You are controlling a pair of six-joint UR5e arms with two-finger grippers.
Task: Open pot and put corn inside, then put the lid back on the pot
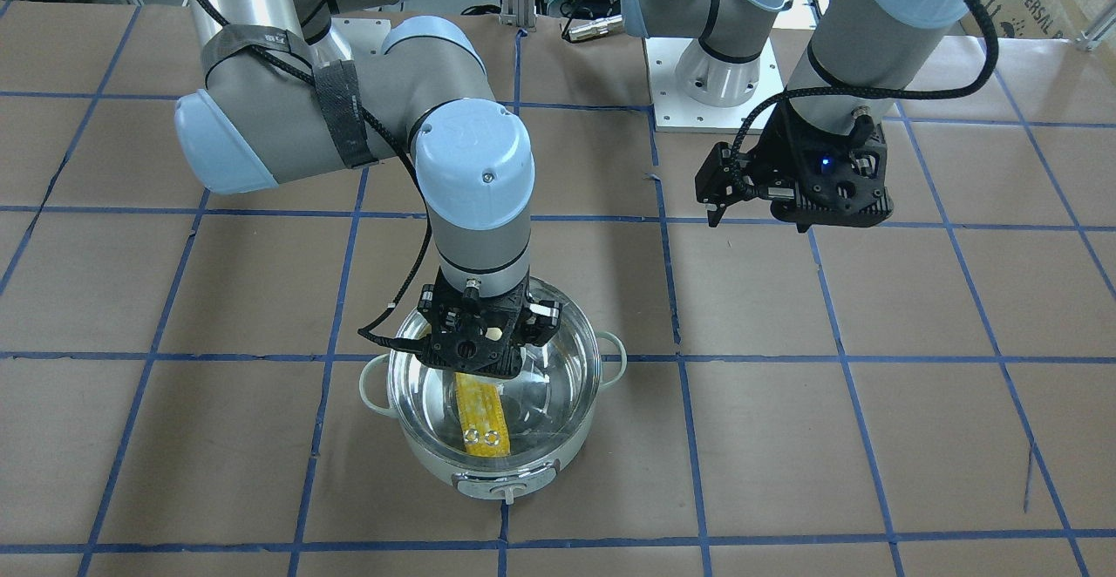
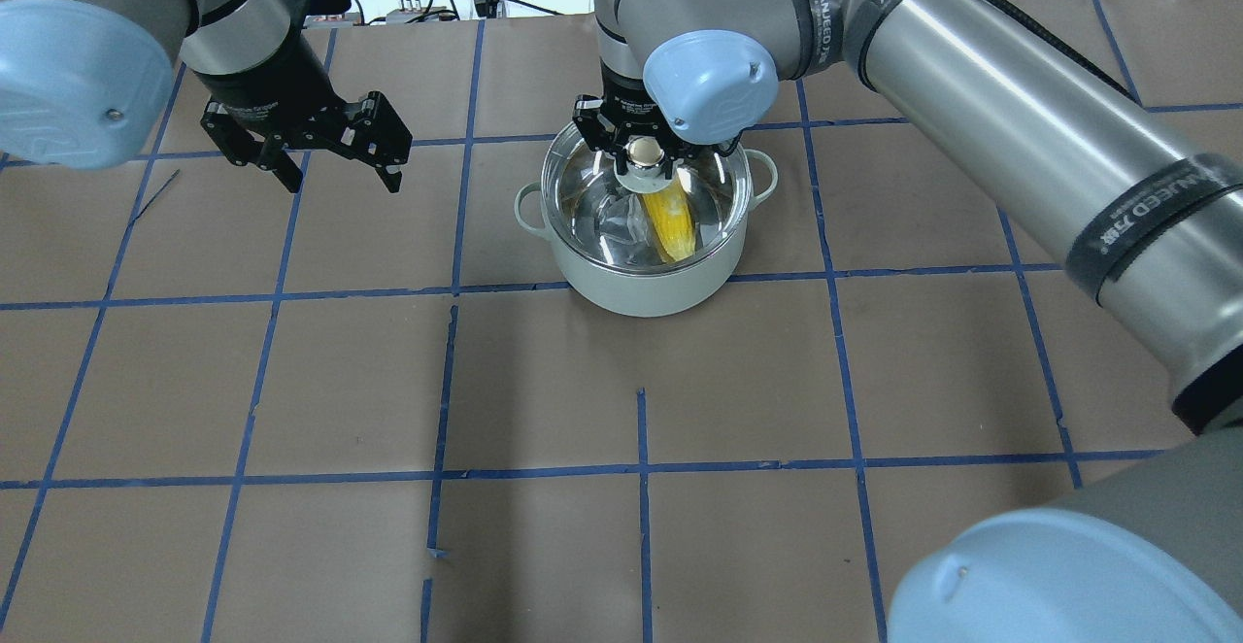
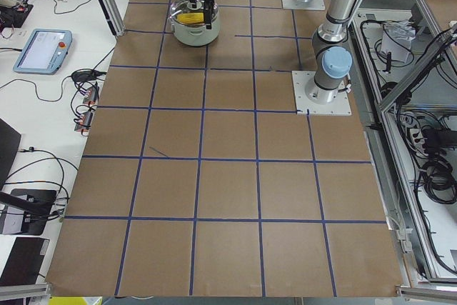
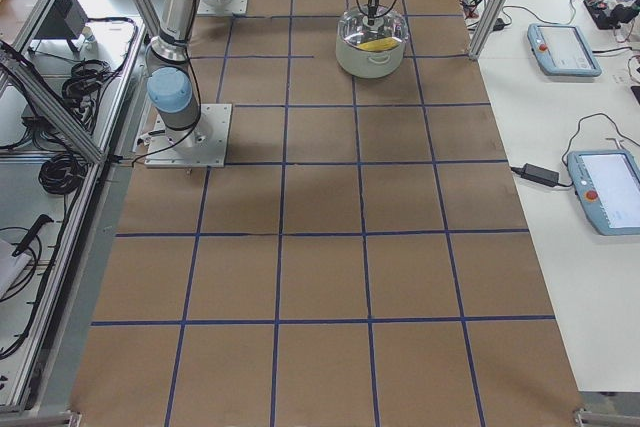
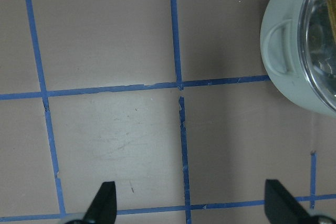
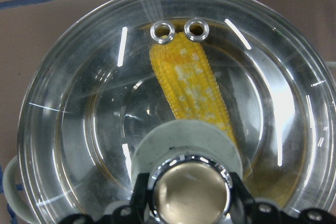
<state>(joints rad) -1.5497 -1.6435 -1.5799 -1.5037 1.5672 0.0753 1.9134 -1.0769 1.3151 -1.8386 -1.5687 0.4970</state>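
Note:
The pale grey-white pot (image 1: pixel 514 472) stands on the brown table, its silver-ended bracket facing the front camera. The clear glass lid (image 1: pixel 558 385) sits on its rim. The yellow corn (image 1: pixel 482 424) lies inside, seen through the glass in the overhead view (image 2: pixel 670 220) and the right wrist view (image 6: pixel 191 90). My right gripper (image 2: pixel 641 152) is directly above the pot, shut on the lid's beige knob (image 6: pixel 189 187). My left gripper (image 2: pixel 340 172) is open and empty above bare table, to the pot's left; the pot's side handle (image 5: pixel 278 45) shows in its wrist view.
The table is brown paper with a blue tape grid (image 2: pixel 456 288). The arms' white base plates (image 1: pixel 711 93) stand at the robot's side. Tablets (image 4: pixel 560 47) and cables lie on the white side bench past the pot.

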